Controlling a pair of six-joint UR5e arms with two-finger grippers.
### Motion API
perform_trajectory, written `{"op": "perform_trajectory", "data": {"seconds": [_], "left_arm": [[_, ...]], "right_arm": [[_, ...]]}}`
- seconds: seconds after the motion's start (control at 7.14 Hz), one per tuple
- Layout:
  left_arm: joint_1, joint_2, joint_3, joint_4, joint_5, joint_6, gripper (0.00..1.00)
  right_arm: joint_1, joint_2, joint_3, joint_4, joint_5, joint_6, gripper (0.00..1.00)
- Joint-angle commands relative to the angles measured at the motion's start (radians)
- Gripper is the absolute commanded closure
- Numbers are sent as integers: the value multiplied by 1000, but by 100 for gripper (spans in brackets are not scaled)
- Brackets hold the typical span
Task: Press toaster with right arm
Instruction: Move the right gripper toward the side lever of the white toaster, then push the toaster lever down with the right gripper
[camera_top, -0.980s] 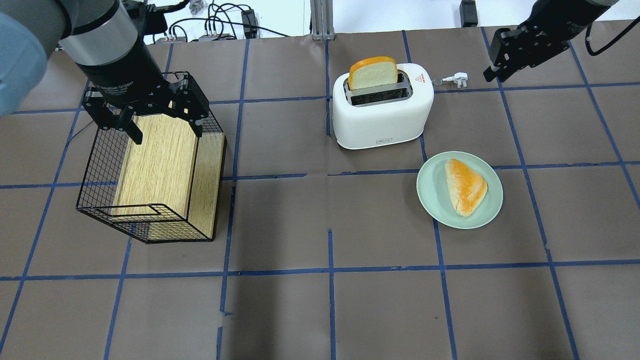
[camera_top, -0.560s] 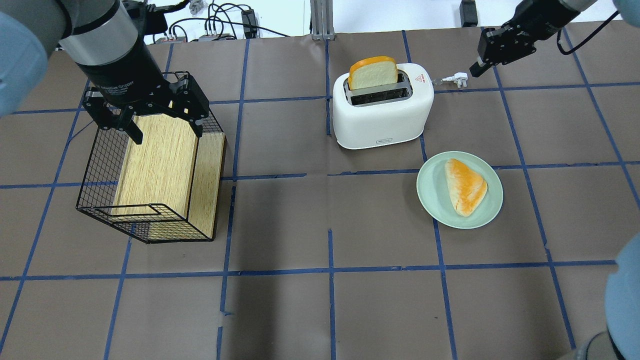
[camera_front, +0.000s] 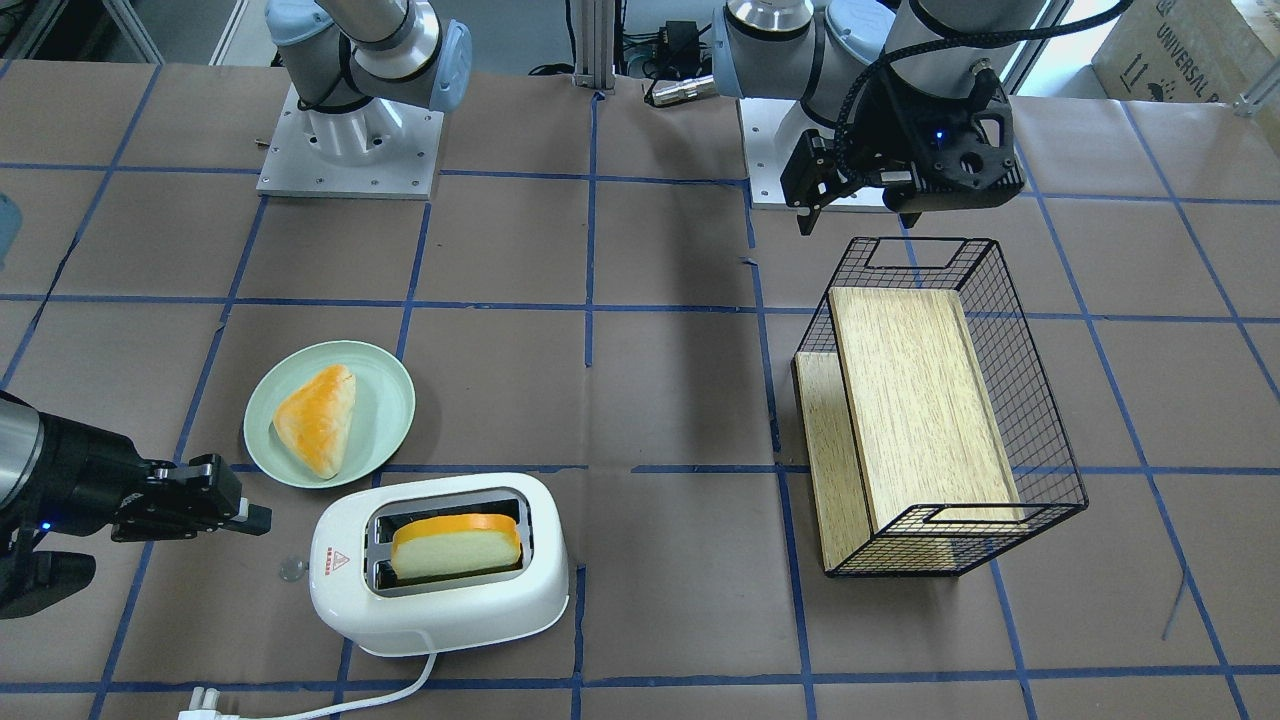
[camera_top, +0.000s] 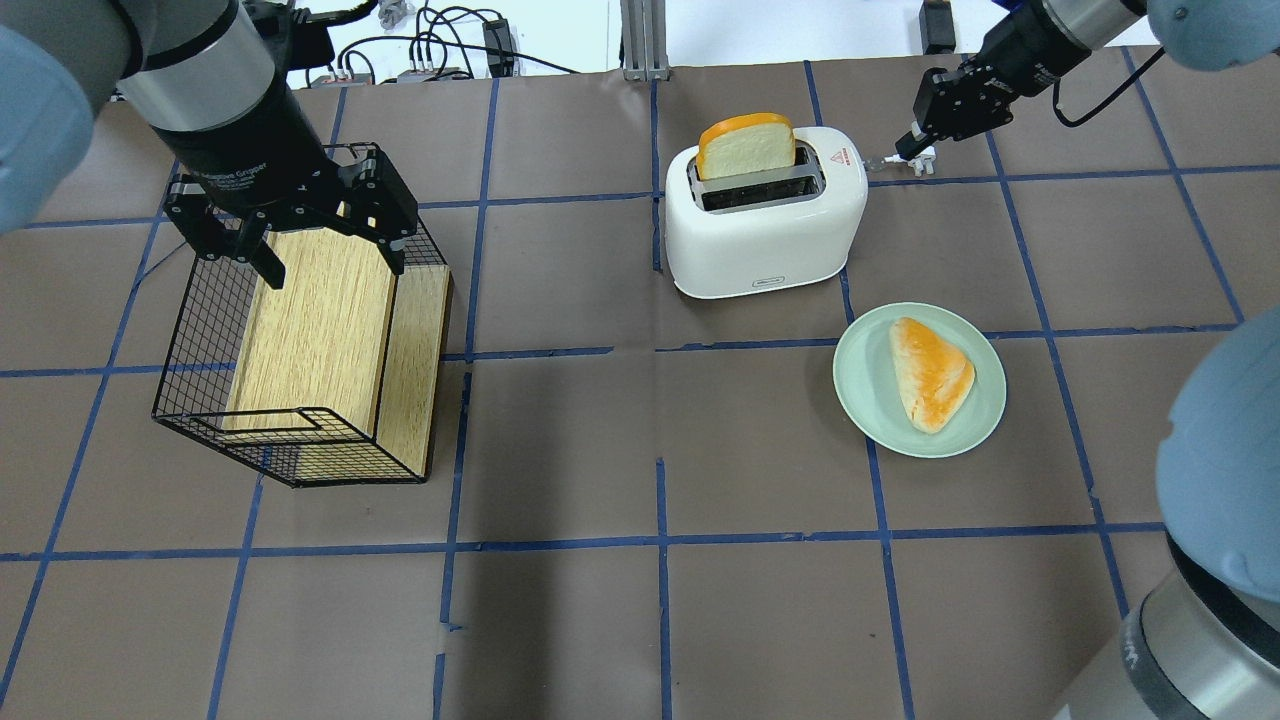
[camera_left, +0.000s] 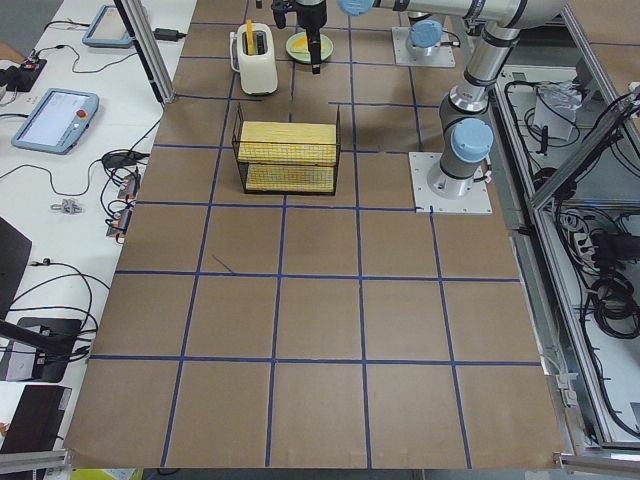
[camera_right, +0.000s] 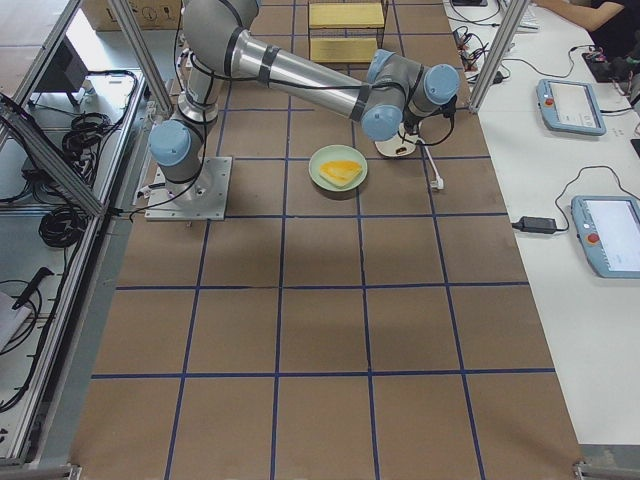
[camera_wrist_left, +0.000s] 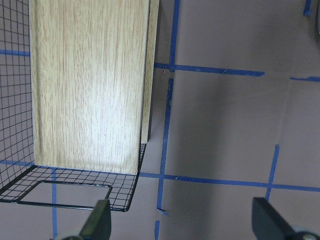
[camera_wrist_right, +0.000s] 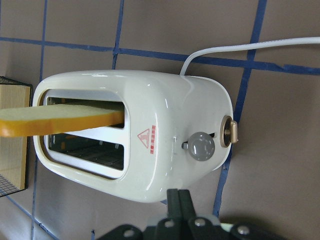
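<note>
1. At the upper left of the overhead view, the left hand (camera_top: 335, 265) hangs over the wire basket (camera_top: 200, 330). Its two fingers are spread wide and hold nothing. It is in the same spot as a second ago.
2. The basket sits on the desk (camera_top: 560, 620) with a wooden board (camera_top: 320, 320) inside it. It has not moved.
3. At the top middle, the white toaster (camera_top: 765, 235) stands on the desk. A slice of bread (camera_top: 747, 145) sticks up out of its far slot. Both look the same as before.
4. Just below and to the right of the toaster is a green plate (camera_top: 857, 398) with a three-cornered bun (camera_top: 930, 372) on it. They have not moved either.
5. At the upper right, the right hand (camera_top: 906, 146) has slid to the left. A second ago it was a little further to the right. Now its tip is just beside the white plug (camera_top: 925, 160) and near the toaster's right end, but it is not touching the toaster. It is closed tight and holds nothing.
6. In the right wrist view, its fingers (camera_wrist_right: 178, 200) poke in at the bottom middle. The toaster's end, with a grey round knob (camera_wrist_right: 201, 146) and a small tan lever (camera_wrist_right: 230, 132), is above them.
7. At the lower right of the overhead view, a big blue joint (camera_top: 1225, 450) of the right arm (camera_top: 1190, 640) now fills the corner. A second ago that corner showed only the desk.
</note>
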Motion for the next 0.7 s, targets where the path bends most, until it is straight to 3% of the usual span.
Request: {"op": "perform_trajectory", "data": {"seconds": [0.0,0.56], "left_arm": [[0,0,0,0,0,0,0],[0,0,0,0,0,0,0]], "right_arm": [[1,41,-6,-1,36,2,97],[2,71,-6,-15,41,2,97]]}}
